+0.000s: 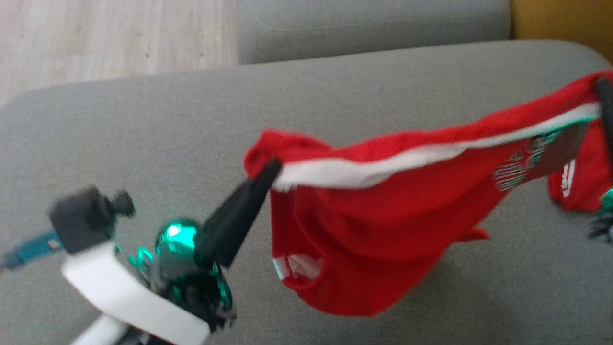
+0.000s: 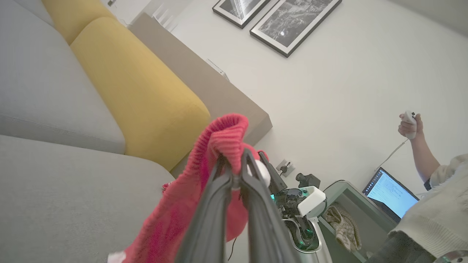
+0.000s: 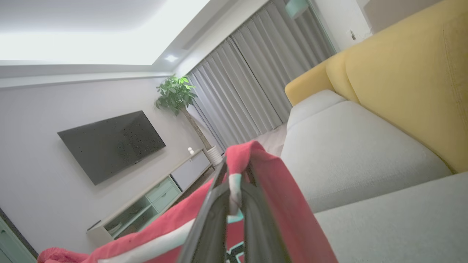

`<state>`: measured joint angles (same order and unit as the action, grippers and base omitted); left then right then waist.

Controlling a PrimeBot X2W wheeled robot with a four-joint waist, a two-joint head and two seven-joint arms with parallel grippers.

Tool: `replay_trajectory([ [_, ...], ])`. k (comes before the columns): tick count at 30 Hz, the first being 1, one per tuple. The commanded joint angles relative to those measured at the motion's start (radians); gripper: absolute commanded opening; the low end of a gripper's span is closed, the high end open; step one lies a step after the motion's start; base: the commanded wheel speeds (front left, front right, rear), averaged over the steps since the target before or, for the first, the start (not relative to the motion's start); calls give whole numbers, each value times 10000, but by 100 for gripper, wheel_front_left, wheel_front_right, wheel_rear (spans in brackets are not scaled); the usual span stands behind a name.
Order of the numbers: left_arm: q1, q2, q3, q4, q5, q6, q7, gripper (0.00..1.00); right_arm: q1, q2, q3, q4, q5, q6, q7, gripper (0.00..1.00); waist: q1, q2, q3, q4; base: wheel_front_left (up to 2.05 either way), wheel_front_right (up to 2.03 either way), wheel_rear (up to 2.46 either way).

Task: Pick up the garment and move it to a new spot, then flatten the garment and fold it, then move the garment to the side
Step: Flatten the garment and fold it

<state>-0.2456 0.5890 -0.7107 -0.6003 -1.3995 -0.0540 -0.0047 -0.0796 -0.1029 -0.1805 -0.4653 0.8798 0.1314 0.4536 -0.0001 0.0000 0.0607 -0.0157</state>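
The garment [image 1: 383, 215] is a red shirt with a white band and a printed crest. It hangs stretched between my two grippers above the grey sofa seat [image 1: 143, 129], its lower part drooping toward the cushion. My left gripper [image 1: 273, 170] is shut on the garment's left end. At the right edge of the head view, my right gripper [image 1: 604, 93] is shut on the other end. In the left wrist view the fingers [image 2: 234, 171] pinch a red ribbed fold [image 2: 226, 135]. Red and white cloth [image 3: 237, 171] is clamped at my right gripper's fingertips in the right wrist view.
The grey sofa has yellow back cushions [image 2: 139, 87] and a second grey seat [image 1: 373, 24] behind. Wooden floor [image 1: 110, 38] lies at the far left. A person [image 2: 431, 190] holding a controller stands by a laptop [image 2: 389, 191].
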Motion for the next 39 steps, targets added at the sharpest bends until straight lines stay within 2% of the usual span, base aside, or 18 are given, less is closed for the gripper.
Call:
replay_trajectory([
  [1, -1142, 300, 815, -907, -340, 520, 268, 0, -974, 183, -257, -1007, 347, -7, 619, 0, 1, 0, 333, -140, 0, 0, 0],
  [4, -1969, 248, 1197, -1370, -846, 1137, 717, 0, -1727, 403, -736, -1486, 563, -7, 1311, 0, 1, 0, 990, -187, 0, 0, 0],
  [7, -3015, 256, 1652, -1211, -1061, 1793, 1124, 0, -2764, 492, -1054, -1380, 239, -7, 1842, 0, 1, 0, 1939, -216, 0, 0, 0],
  [11, -4661, 262, 2049, 119, -821, 2393, 1599, 0, -4478, 520, -951, -199, -431, -7, 2280, 0, 1, 0, 3327, -223, 0, 0, 0],
  [13, -5766, 159, 2145, 1145, -430, 2484, 1744, 0, -5653, 522, -759, 655, -668, -7, 2194, 0, 1, 0, 4056, -218, 0, 0, 0],
  [16, -7483, -357, 2142, 3184, 313, 2316, 1576, 0, -7508, 523, -377, 2091, -1218, -7, 1558, 0, 1, 0, 4641, -183, 0, 0, 0],
  [20, -9716, -1446, 2071, 5886, 1344, 2071, 770, 0, -9749, 524, -7, 4204, -1519, -7, 101, 0, 1, 0, 5211, -135, 0, 0, 0],
  [24, -10542, -2242, 1797, 8019, 1871, 1480, 24, 0, -10334, 525, 793, 6027, -1422, -7, -1191, 0, 1, 0, 5252, -175, 0, 0, 0],
  [27, -10280, -2448, 1477, 8834, 1887, 1002, -27, 0, -9864, 525, 1385, 6761, -1428, -7, -1685, 0, 1, 0, 5241, -189, 0, 0, 0],
  [32, -8494, -2257, 788, 9260, 1771, 379, 97, 0, -7918, 526, 1706, 7256, -1656, -7, -2092, 0, 1, 0, 4749, -132, 0, 0, 0],
  [33, -8494, -2257, 788, 9260, 1771, 379, 97, 0, -7918, 526, 1706, 7256, -1656, -7, -2092, 0, 1, 0, 4749, -132, 0, 0, 0],
  [39, -5413, -1697, 120, 8158, 1207, 167, 265, 0, -5064, 526, 1403, 6582, -2091, -7, -2024, 0, 1, 0, 4065, -112, 0, 0, 0],
])
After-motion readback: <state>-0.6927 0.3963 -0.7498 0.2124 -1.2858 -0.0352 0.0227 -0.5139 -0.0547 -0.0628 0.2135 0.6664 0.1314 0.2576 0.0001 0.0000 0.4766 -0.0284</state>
